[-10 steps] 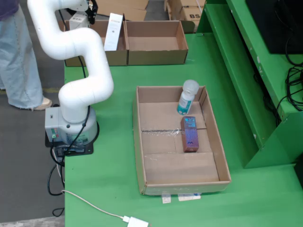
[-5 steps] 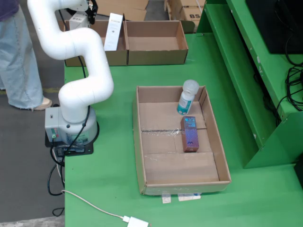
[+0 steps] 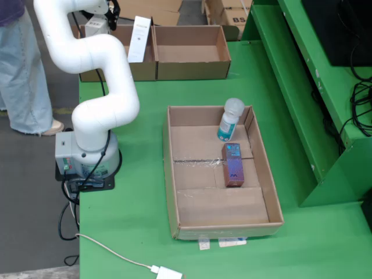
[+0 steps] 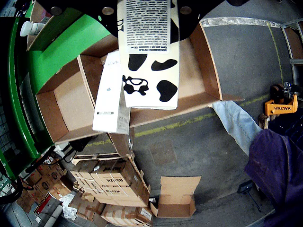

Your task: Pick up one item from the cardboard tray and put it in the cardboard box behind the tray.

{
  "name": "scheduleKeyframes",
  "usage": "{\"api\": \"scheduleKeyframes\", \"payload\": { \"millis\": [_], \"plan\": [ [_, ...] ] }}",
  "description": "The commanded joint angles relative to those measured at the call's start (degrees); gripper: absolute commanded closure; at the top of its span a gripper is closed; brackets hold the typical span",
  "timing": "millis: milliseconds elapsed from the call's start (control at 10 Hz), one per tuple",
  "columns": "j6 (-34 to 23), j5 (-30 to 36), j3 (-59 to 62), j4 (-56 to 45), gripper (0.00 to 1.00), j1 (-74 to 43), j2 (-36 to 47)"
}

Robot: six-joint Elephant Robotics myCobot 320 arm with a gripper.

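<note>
In the view that rides on the gripper, my gripper point(image 4: 147, 14) is shut on a white carton with black cow patches point(image 4: 149, 71), which hangs over the cardboard boxes. A plain white carton point(image 4: 111, 94) stands against the wall between the two boxes. In the still view the gripper point(image 3: 110, 11) is at the back left over the left box point(image 3: 116, 67), and the held carton shows in part below it. The white carton point(image 3: 140, 38) stands in that box. The cardboard tray point(image 3: 180, 197) holds a clear bottle point(image 3: 229, 119) and a purple box point(image 3: 233, 164).
A second, bare box point(image 3: 192, 53) sits right of the first. The arm's base point(image 3: 87, 154) stands left of the tray, with cables point(image 3: 110, 250) trailing to the front edge. A green shelf frame point(image 3: 308, 87) rises on the right. A person point(image 3: 20, 64) stands at the far left.
</note>
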Motion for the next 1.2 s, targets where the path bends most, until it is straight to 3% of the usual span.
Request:
{"api": "scheduleKeyframes", "payload": {
  "millis": [0,300,400,600,700,900,1000,1100],
  "plan": [
    [0.62,0.80,1.49,-2.51,1.00,-1.05,0.78],
    [-0.59,2.79,-3.85,-0.83,1.00,-2.94,1.85],
    [-1.75,3.45,-13.95,5.82,1.00,-3.76,5.63],
    [-2.22,3.87,-14.68,7.21,1.00,-4.01,5.19],
    [-4.17,4.97,-10.09,7.42,1.00,-5.32,0.97],
    [-4.17,4.97,-10.09,7.42,1.00,-5.32,0.97],
    [-8.16,5.50,1.49,8.33,1.00,-7.18,-8.28],
    [-8.16,5.50,1.49,8.33,1.00,-7.18,-8.28]
  ]
}}
